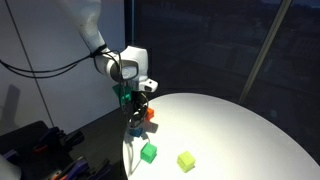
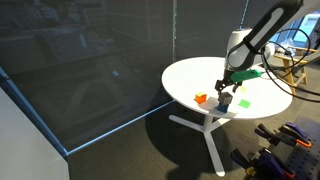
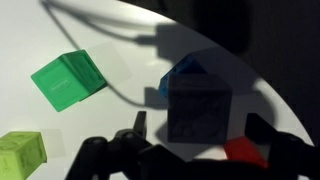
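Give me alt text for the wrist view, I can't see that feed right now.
A dark grey block sits in shadow on a blue block on the white table, centred just ahead of the open claw. A red block lies close by at lower right; a green block and a yellow-green block lie apart at the left.

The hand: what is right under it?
A dark grey block sits right under the open hand, on a blue block on the white table, with a red block beside it. Anything beneath the blue block is covered, so that cannot be seen.
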Robot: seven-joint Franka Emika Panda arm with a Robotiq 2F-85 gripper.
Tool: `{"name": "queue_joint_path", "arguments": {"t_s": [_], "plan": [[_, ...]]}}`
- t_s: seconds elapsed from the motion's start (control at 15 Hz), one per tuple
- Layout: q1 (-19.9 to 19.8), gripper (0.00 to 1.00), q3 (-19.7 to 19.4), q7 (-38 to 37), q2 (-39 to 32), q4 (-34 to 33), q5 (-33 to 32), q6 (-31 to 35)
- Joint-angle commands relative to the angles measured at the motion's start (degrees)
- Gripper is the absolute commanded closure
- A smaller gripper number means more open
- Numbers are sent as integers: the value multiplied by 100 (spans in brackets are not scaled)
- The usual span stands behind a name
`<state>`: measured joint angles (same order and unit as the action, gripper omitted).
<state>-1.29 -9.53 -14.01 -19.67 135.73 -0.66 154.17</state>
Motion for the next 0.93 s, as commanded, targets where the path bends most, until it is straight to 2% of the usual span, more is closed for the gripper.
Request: {"name": "queue_joint_path", "arguments": {"t_s": [0.0, 0.6, 0.87], "plan": [[-79, 0, 35, 27, 195, -31, 96, -188], [-395, 0, 131, 224, 724, -10, 647, -633], [-441, 0, -28, -84, 903, -93, 480, -883]]}}
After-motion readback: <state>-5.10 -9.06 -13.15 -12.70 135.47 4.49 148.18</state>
